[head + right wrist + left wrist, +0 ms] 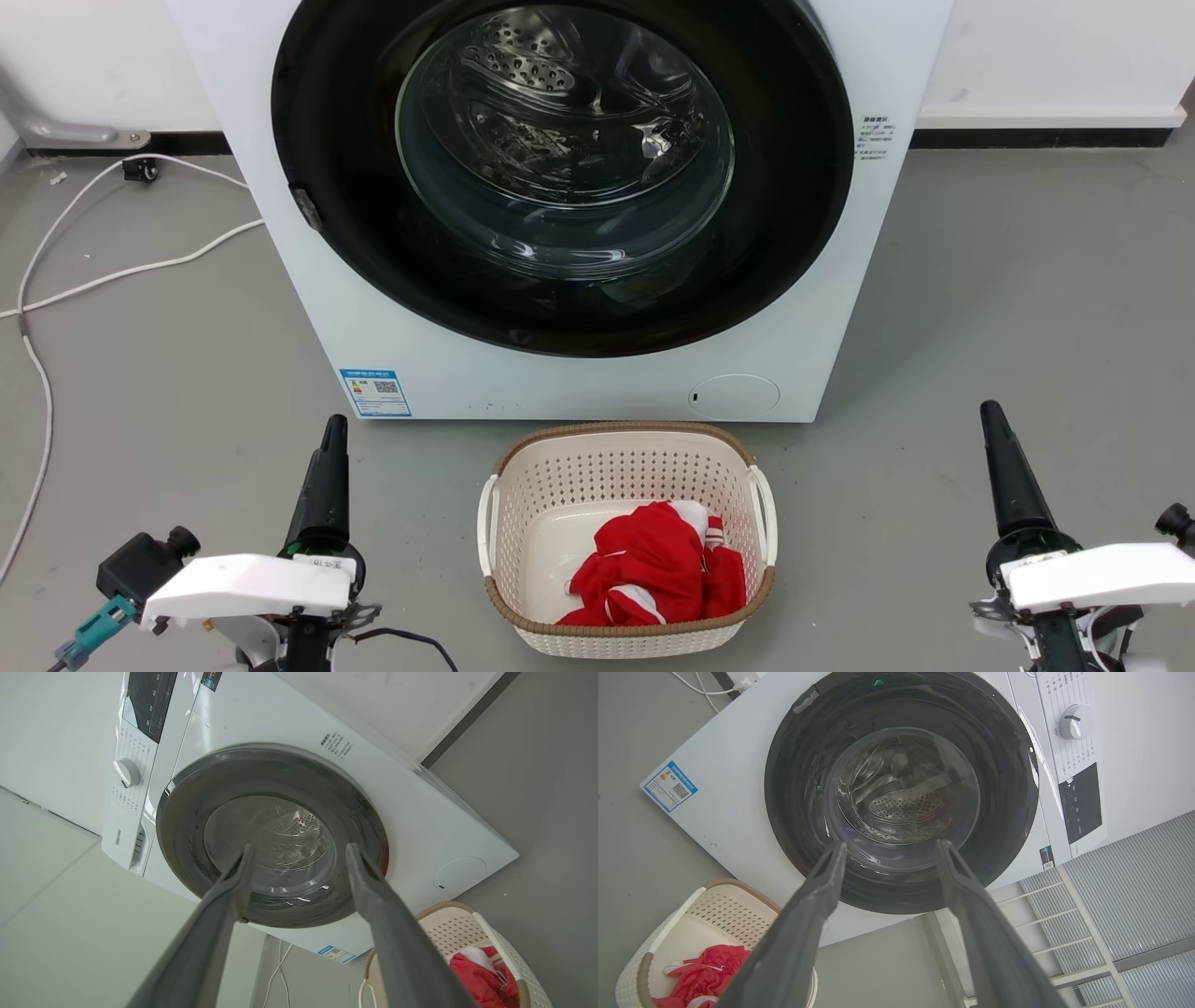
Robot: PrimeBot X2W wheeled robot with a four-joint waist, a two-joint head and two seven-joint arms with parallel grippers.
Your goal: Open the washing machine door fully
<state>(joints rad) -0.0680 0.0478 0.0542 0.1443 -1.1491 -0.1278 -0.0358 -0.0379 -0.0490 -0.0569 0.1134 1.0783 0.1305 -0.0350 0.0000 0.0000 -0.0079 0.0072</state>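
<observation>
The washing machine door (563, 159) is closed and lies flat against the front of the washing machine (579, 383), so the task is, I judge, at its very first step: nothing is opened yet. In the head view the left gripper (332, 439) hangs low on the left and the right gripper (994, 429) low on the right. Both are above the floor, well apart from the door, and neither touches anything. In each wrist view the two fingers stand apart with nothing between them, and they point toward the glass.

On the left side of the black rim there is a small grey tab (306, 207). I think this is the place where the door is pulled, but I cannot be sure. The next move probably calls for one gripper to reach this edge, catch it, and swing the door in an arc away from the machine until it is wide open. The left gripper is on that side.

The basket (523, 467) stands on the floor just in front of the machine, between the two grippers. It holds a red and white piece of clothing (653, 560), crumpled at the near right. Through the glass the steel drum (532, 65) seems empty, though reflections hide part of it.
</observation>
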